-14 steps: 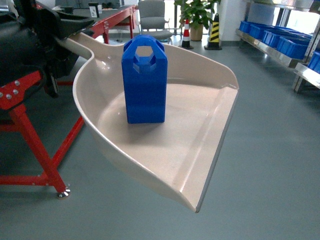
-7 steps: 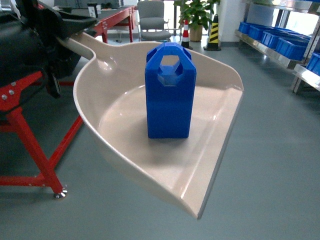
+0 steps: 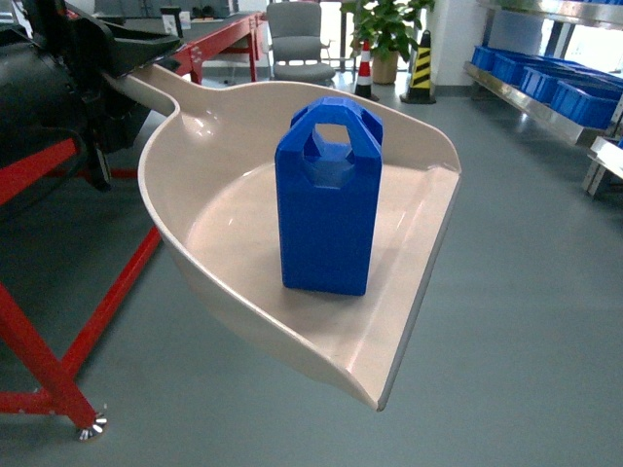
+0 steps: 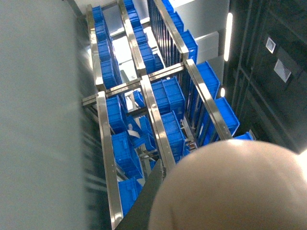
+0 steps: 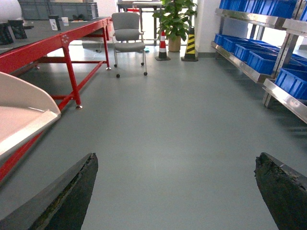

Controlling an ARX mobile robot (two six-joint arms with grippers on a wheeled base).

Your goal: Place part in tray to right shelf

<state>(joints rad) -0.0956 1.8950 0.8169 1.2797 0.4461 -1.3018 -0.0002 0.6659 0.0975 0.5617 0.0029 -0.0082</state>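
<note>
We carry the tray (image 3: 243, 263) level by its handle, left gripper's hold probably hidden, so the part (image 3: 328, 209) stays upright; right gripper (image 5: 175, 191) gapes empty

Red-framed table (image 5: 57, 40), grey chair (image 5: 128, 29) — potted plant (image 5: 176, 19), blue crates (image 5: 261, 60).

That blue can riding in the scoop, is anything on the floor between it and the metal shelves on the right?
Nothing visible. The blue can stands upright in the scoop, and the grey floor lies bare across to the steel shelves holding blue crates. The chair, plant and cones sit farther back.
</note>
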